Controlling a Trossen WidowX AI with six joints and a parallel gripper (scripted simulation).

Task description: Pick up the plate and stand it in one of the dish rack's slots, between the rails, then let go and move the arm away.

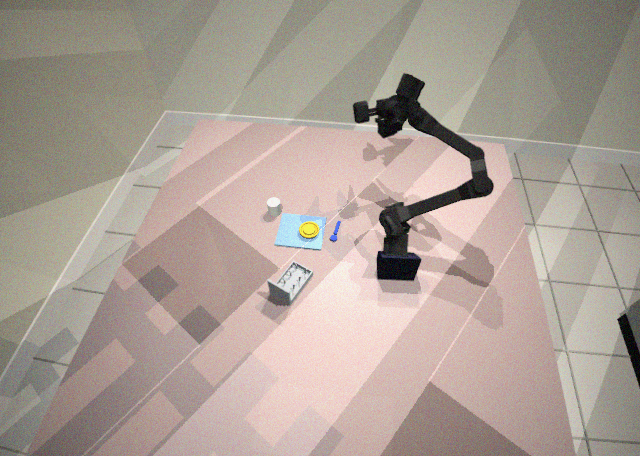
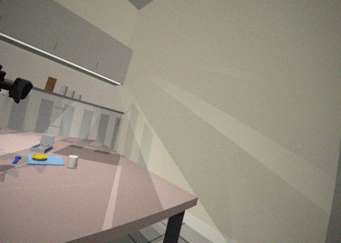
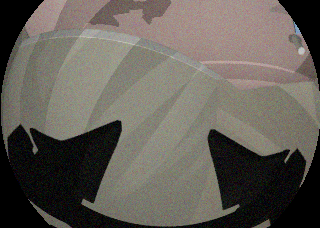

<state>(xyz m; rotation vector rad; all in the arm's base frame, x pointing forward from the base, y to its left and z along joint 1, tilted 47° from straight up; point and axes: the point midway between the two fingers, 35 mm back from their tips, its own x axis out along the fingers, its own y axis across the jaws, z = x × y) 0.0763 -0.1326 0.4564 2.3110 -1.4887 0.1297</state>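
The yellow plate (image 1: 309,229) (image 2: 39,157) lies flat on the right part of a light blue board (image 1: 287,228) (image 2: 56,161). The grey dish rack (image 1: 278,292) (image 2: 47,139) stands apart from the board, nearer the front in the top view, with a tall wall at one end and small rails inside. No plate stands in it. My gripper (image 1: 373,121) (image 3: 166,130) is open and empty, high above the far part of the table, well away from plate and rack. In the exterior view only part of it shows at the left edge. The plate and the rack are not visible in the wrist view.
A blue spoon-like utensil (image 1: 335,231) (image 2: 17,159) lies beside the board, on the side toward the arm base (image 1: 398,266). A white cup (image 1: 273,205) (image 2: 72,161) stands near the board's far left corner. The table's far edge is below the raised arm in the top view.
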